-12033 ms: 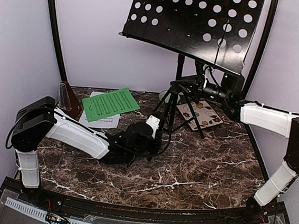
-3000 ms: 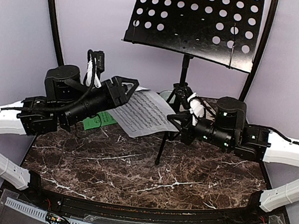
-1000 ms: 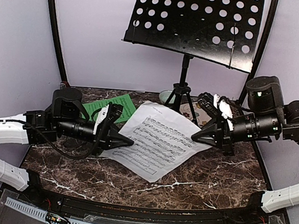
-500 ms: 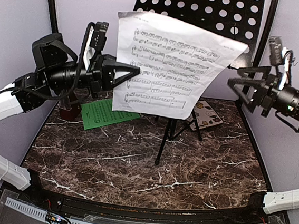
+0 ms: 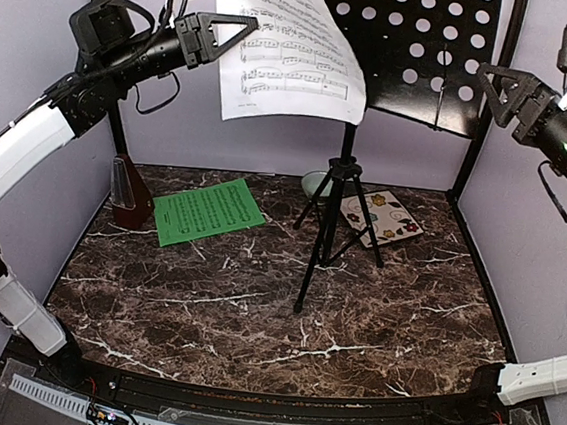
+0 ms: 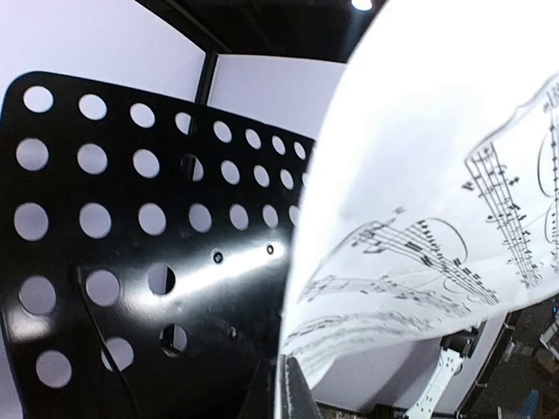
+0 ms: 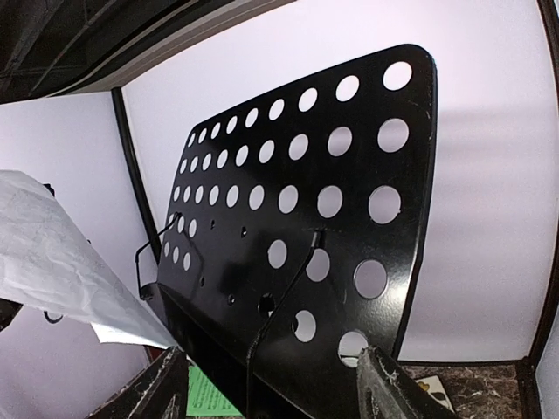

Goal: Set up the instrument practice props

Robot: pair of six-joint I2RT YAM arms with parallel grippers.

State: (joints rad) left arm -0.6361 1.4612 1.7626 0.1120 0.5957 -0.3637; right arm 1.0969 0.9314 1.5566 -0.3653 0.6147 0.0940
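Observation:
The black music stand stands at the back centre on its tripod (image 5: 331, 217), its perforated desk (image 5: 420, 45) tilted high. My left gripper (image 5: 243, 23) is shut on the left edge of the white sheet of music (image 5: 285, 42), which hangs in the air in front of the desk's left half. In the left wrist view the sheet (image 6: 437, 218) curls away from the pinched fingertips (image 6: 293, 397) beside the desk (image 6: 131, 262). My right gripper (image 5: 496, 87) is open at the upper right, apart from the sheet. On the table are the green sheet (image 5: 206, 211) and, at its left, the metronome (image 5: 127, 195).
A pale green bowl (image 5: 316, 184) sits behind the tripod and a cream patterned tile (image 5: 383, 217) lies to its right. Black frame posts (image 5: 482, 131) and lilac walls close in the back and sides. The right wrist view faces the desk (image 7: 306, 244).
My right gripper has let go of the white sheet and drawn up to the right. The left arm has lifted the sheet from table height up in front of the desk.

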